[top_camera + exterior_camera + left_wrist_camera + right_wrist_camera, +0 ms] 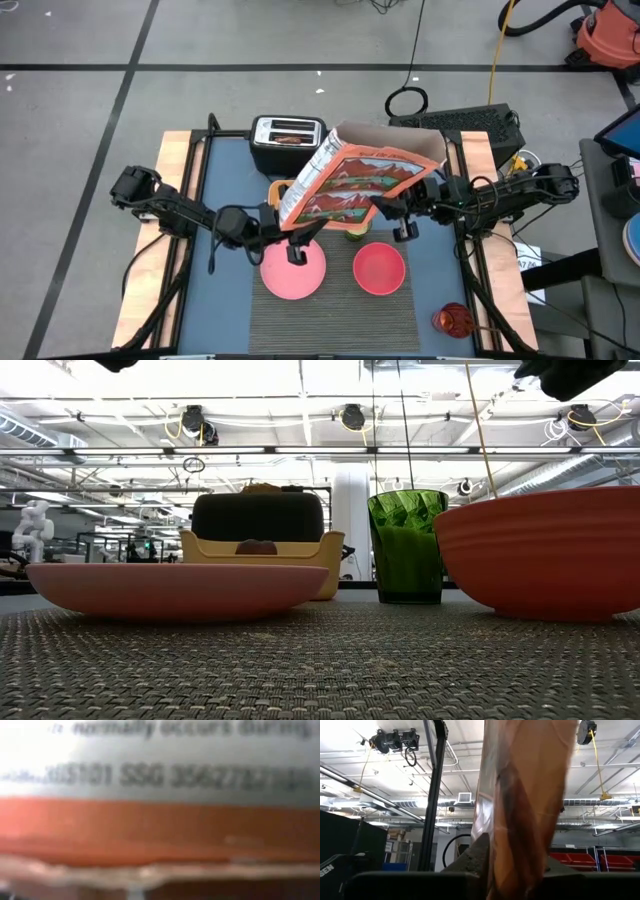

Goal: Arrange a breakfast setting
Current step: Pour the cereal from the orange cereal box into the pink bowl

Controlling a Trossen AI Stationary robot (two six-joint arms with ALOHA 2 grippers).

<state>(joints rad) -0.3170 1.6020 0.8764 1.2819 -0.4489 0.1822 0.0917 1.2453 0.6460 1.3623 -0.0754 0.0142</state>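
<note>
The cereal box is held up in the air above the desk, tilted with its open top toward the far right, over the back edge of the placemat. Both arms reach in to it from opposite sides. The left gripper sits at the box's lower left corner, above the plate; its wrist view is filled by the box's printed panel pressed close, and I cannot tell from any view how its jaws stand. The right gripper is at the box's lower right edge, just behind the bowl, and its wrist view shows the jaws clamped on the edge of the box. On the placemat, the plate lies to the left of the bowl, the two near each other but apart, as the level view across the mat also shows with the plate at left and the bowl at right. A green cup stands behind them, between the two and under the box. Behind the box, at the back of the desk, stands a toaster. A red see-through cup lies on the desk to the right of the placemat.
</note>
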